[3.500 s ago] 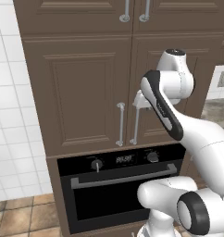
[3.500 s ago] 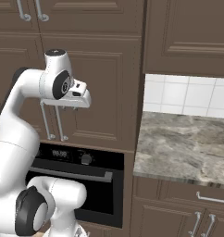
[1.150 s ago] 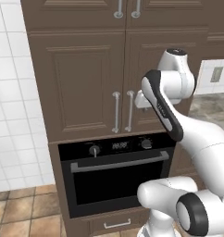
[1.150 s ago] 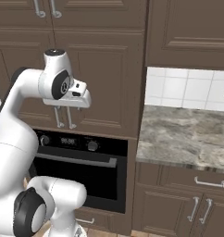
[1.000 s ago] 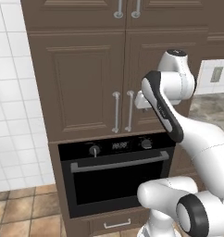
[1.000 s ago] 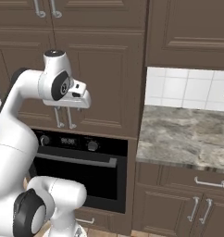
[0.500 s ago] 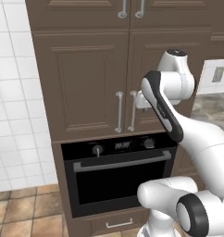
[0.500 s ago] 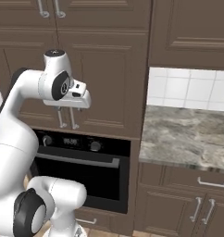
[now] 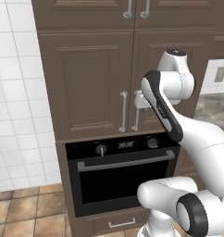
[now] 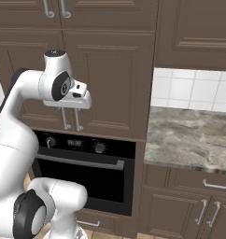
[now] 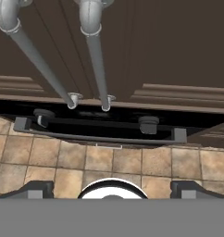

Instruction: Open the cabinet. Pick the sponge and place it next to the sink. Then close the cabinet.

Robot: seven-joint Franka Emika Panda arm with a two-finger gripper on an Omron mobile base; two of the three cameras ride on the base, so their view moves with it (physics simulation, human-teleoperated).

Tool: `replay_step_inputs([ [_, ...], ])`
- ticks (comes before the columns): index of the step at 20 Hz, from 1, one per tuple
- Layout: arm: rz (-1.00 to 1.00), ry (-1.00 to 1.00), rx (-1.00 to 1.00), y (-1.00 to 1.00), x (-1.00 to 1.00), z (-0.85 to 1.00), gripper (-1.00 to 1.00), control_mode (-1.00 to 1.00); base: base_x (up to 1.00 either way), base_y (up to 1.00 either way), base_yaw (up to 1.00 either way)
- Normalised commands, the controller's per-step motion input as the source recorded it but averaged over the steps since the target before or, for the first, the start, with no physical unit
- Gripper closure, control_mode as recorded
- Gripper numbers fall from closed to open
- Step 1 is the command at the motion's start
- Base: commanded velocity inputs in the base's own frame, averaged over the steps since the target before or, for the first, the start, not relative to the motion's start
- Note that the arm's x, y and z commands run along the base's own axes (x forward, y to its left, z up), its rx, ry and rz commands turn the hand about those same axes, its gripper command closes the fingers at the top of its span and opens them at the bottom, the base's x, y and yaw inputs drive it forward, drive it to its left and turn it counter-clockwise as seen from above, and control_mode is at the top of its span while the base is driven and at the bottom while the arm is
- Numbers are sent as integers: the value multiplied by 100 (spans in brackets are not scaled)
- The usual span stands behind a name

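We see the two-finger gripper (image 11: 112,187), fingers wide apart, before the shut tall dark-brown wooden cabinet (image 9: 86,88), handles at 12 o'clock.

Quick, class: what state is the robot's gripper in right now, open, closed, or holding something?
Gripper: open, fingers spread wide, holding nothing, pointed down along the cabinet door handles.

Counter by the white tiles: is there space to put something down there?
Yes. The grey stone counter looks bare between the cabinet and the tiled wall. It is crowded at the handles, where the open gripper hangs.
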Motion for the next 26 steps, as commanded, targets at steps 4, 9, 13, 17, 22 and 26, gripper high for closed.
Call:
replay_step_inputs([
  [4,0,0,0,0,0,0,-100,100,1,37,0],
  [9,0,0,0,0,0,0,-100,100,6,26,-1],
  [13,0,0,0,0,0,0,-100,100,0,0,0],
  [17,0,0,0,0,0,0,-100,100,0,0,0],
  [22,0,0,0,0,0,0,-100,100,0,0,0],
  [26,0,0,0,0,0,0,-100,100,0,0,0],
])
